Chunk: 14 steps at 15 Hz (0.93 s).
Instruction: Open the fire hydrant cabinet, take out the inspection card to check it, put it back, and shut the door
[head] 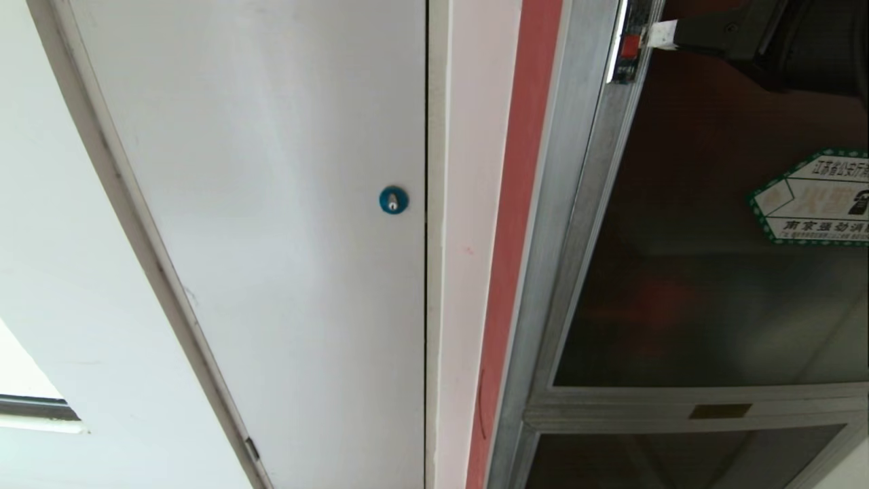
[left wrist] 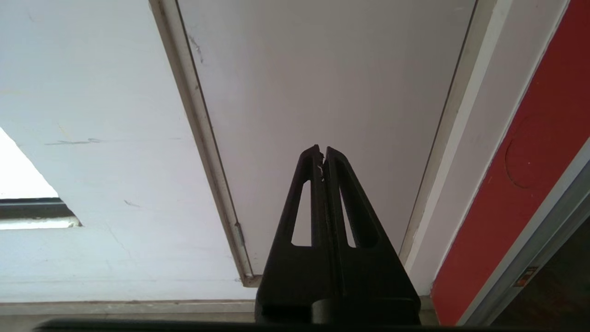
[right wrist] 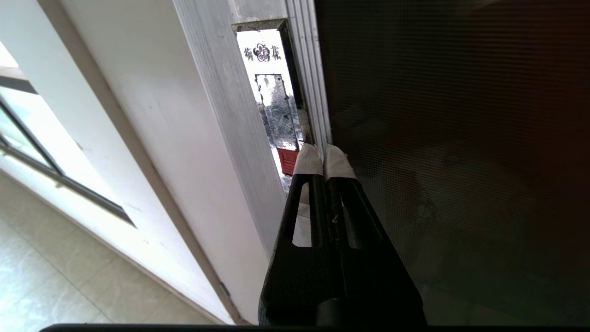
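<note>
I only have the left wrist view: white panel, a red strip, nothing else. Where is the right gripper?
Observer: The right gripper is shut, its taped tips at the red latch on the door frame.
Operator: Is the door open?
Observer: It looks closed; the dark glass sits within its aluminium frame.
Operator: Any card visible?
Observer: No, only the hexagonal sticker on the glass.
</note>
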{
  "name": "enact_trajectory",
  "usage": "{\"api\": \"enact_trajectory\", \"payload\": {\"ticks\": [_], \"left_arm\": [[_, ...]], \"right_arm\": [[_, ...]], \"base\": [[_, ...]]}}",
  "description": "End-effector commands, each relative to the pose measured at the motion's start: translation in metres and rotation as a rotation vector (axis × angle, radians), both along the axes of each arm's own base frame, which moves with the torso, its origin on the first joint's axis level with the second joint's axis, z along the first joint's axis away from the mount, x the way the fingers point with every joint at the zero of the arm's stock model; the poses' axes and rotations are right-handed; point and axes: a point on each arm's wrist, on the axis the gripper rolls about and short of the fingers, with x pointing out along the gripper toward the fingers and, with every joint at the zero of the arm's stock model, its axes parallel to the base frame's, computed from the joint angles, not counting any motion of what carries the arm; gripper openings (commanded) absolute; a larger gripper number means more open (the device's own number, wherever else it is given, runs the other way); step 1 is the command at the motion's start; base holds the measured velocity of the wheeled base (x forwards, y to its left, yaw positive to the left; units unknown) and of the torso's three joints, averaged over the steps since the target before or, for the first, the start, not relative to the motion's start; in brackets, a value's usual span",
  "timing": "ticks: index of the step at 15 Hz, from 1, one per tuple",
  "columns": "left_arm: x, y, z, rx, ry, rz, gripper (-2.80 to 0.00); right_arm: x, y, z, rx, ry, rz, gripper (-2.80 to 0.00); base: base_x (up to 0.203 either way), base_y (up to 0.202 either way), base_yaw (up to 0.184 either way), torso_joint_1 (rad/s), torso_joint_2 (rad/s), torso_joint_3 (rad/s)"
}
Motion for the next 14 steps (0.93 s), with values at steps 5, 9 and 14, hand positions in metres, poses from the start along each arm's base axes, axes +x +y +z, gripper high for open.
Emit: {"api": "enact_trajectory", "payload": {"ticks": [5,9,14], "left_arm": [[0.001,0.000,-0.003,0.001,0.013,-0.001,-2.80],[0.001,0.000,-0.003,0.001,0.013,-0.001,-2.80],[0.001,0.000,-0.003,0.001,0.013,-0.001,-2.80]], "right_arm": [[-0.067,-0.019,0.014,0.037,-0.085,0.042,-2.80],[-0.108,-0.033,0.011,0.047,-0.127,0.046,-2.80],[-0.157,-0.049,0.001,0.065,-0.183,0.037,-2.80]], "base": [[0.000,0.000,0.000,0.000,0.00,0.000],[0.000,0.000,0.000,0.000,0.00,0.000],[0.000,0.000,0.000,0.000,0.00,0.000]]}}
